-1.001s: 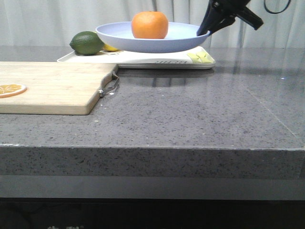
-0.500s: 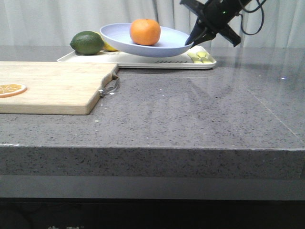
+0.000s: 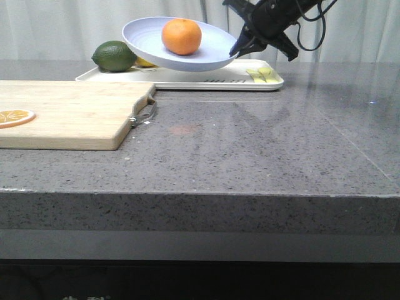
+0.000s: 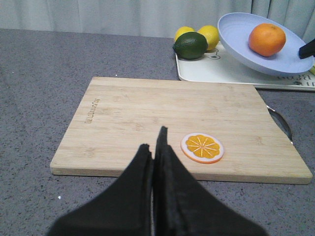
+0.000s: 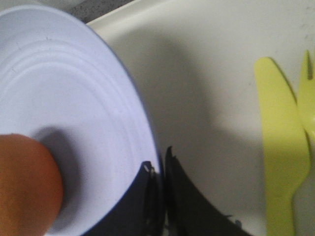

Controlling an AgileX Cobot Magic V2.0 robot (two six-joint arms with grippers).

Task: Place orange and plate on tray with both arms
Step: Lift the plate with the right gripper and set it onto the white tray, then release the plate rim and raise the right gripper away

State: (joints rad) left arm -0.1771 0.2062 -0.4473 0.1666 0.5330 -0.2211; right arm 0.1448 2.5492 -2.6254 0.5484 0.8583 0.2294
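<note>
The pale blue plate (image 3: 181,44) is held tilted above the white tray (image 3: 187,78), its left side raised. The orange (image 3: 182,36) sits in it. My right gripper (image 3: 239,50) is shut on the plate's right rim; the right wrist view shows the rim (image 5: 142,123) pinched between the fingers, the orange (image 5: 24,182) in the plate and the tray (image 5: 206,98) below. My left gripper (image 4: 155,147) is shut and empty over the near edge of the wooden cutting board (image 4: 147,113). The left wrist view also shows the plate (image 4: 266,46) and the orange (image 4: 267,39).
A green avocado (image 3: 114,55) and a lemon (image 3: 145,62) lie at the tray's left end. Yellow plastic cutlery (image 3: 262,74) lies at its right end. The cutting board (image 3: 69,112) with an orange slice (image 3: 15,117) is at the left.
My right gripper has moved left with the plate and tilted it further. The plate's left side has risen, and the orange has shifted left with it.
</note>
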